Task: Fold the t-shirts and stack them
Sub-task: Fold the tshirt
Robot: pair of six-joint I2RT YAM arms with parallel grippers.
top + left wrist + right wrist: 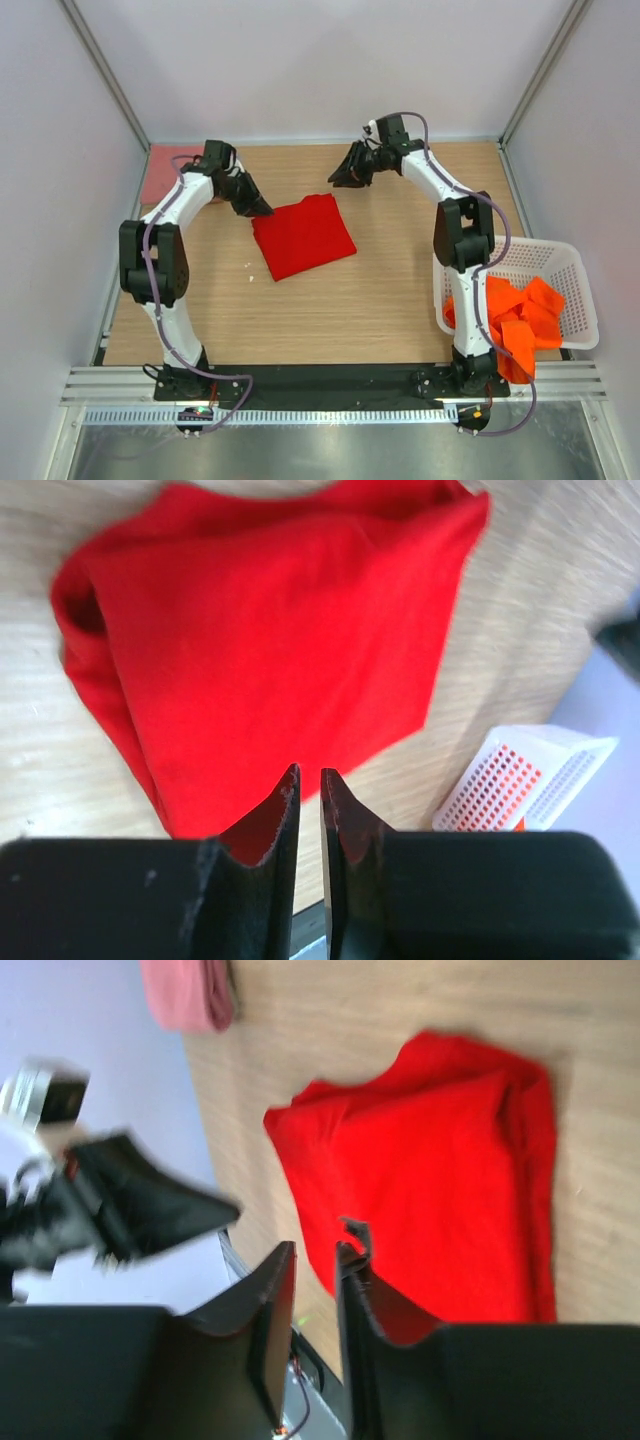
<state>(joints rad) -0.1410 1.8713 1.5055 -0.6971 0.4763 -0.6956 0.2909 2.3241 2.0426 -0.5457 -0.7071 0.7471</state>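
Left gripper (264,209) sat at the far-left corner of the red t-shirt (303,236); cloth lay flat and low just ahead of its fingertips, nothing tall in the way. Past the shirt, toward the arm bases, bare table (350,310) gave free passage. Behind this gripper: pink t-shirt (160,172) in the corner, tight against the side wall (60,150). Right gripper (342,180) was near the shirt's far corner, back wall (320,70) near behind it. Gap between the two grippers was free, just the shirt's far edge and bare wood beyond it. Basket (575,262) with orange t-shirts (515,315) stood well off to the right gripper's right, beside its own arm, blocking low sweeps there.
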